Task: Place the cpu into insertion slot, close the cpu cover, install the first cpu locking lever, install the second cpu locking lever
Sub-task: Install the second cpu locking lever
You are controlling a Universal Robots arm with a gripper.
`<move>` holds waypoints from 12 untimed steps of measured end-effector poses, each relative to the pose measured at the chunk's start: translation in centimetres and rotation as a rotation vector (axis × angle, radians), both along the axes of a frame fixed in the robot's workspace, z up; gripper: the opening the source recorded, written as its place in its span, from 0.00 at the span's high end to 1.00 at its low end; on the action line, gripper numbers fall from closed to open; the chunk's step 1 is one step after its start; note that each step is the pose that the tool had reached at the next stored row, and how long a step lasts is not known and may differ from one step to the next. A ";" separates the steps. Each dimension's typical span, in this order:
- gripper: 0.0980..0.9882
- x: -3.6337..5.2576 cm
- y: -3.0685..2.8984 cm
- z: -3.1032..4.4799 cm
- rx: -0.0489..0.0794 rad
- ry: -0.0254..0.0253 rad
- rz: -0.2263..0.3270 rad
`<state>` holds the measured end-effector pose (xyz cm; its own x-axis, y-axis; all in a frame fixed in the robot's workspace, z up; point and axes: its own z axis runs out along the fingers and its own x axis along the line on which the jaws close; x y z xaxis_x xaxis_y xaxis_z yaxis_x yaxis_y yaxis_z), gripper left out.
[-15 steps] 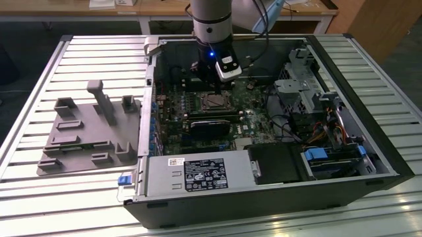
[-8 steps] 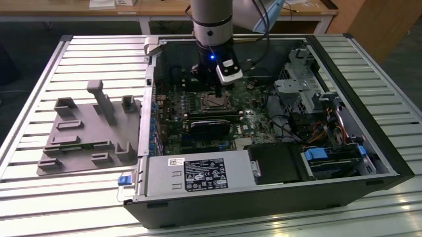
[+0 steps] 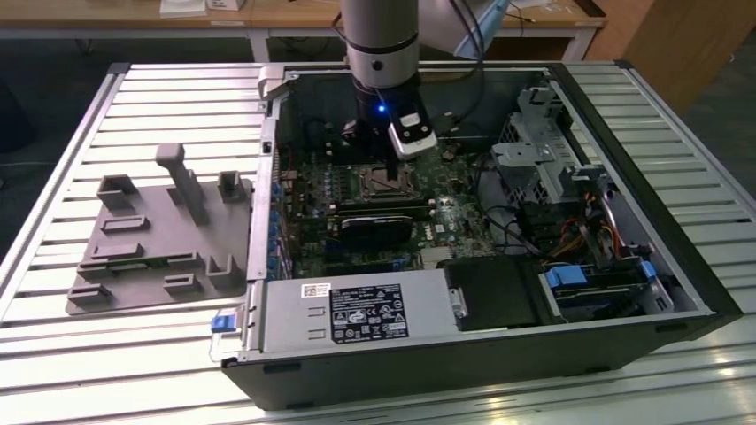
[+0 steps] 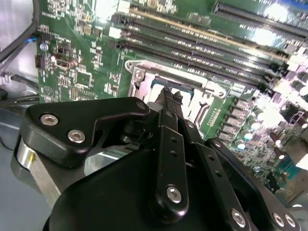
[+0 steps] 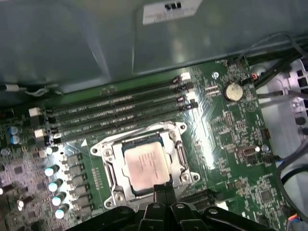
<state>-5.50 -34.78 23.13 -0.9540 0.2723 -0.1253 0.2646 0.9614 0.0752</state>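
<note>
We see a ribbed silver metal table (image 3: 106,106) carrying an open black desktop computer case (image 3: 497,354) lying on its side, with a grey moulded fixture tray (image 3: 154,248) beside it on the exterior view's left and a wooden bench in the background; inside the case lies a green motherboard (image 5: 231,144), and the grey robot arm (image 3: 381,35) reaches straight down over it; the black gripper (image 5: 162,188) hangs directly above the socket area, its two slim fingers (image 4: 169,98) drawn together with no visible gap and with nothing held between them; in the first wrist view the cpu (image 5: 144,166), a small flat square chip with a silver-grey metal top, sits seated in the insertion slot (image 5: 115,166), a square black socket ringed by a metal rim; the fingertips stand at the socket's edge, just beside the chip, though we cannot tell whether they touch it; we cannot say how the cpu cover lies; four long narrow black memory slots (image 5: 115,115) run alongside the socket; a round silver coin battery (image 5: 233,91) sits near them on the board; a silver power supply box (image 3: 343,314) fills the case's near side in the exterior view.
</note>
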 end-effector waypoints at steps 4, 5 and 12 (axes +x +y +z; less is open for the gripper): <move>1.00 0.00 -0.68 0.00 0.000 0.0001 0.000; 1.00 0.00 -0.84 0.00 0.000 0.0001 0.000; 1.00 0.00 -2.00 0.00 0.000 0.0001 0.000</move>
<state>-5.50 -36.77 23.13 -0.9540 0.2723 -0.1252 0.2645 0.9614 0.0752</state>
